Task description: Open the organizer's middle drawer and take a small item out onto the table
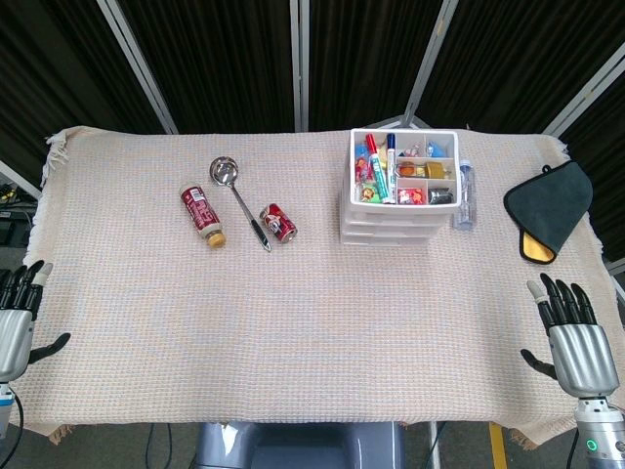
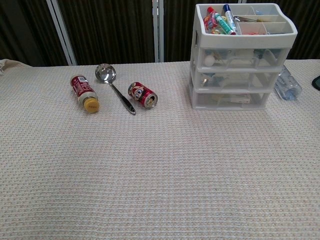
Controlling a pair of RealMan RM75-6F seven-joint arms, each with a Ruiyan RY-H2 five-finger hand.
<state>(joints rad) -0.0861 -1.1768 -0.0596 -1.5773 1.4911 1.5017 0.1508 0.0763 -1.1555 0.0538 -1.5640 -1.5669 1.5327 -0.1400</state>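
A white plastic organizer [image 1: 389, 220] [image 2: 235, 65] stands at the table's back right, with three clear drawers stacked under an open top tray of markers and small items. Its middle drawer [image 2: 235, 80] is closed, small items dimly visible through the front. My left hand [image 1: 18, 313] hovers at the table's front left edge, fingers apart and holding nothing. My right hand [image 1: 571, 332] is at the front right edge, also spread and holding nothing. Both hands are far from the organizer. Neither hand shows in the chest view.
A red bottle with a yellow cap [image 1: 202, 214] [image 2: 84, 92], a metal ladle [image 1: 237, 195] [image 2: 112, 86] and a red can [image 1: 277, 223] [image 2: 143, 94] lie at the back left. A clear water bottle [image 1: 466, 195] [image 2: 288, 84] lies right of the organizer. A dark cloth [image 1: 549, 207] sits far right.
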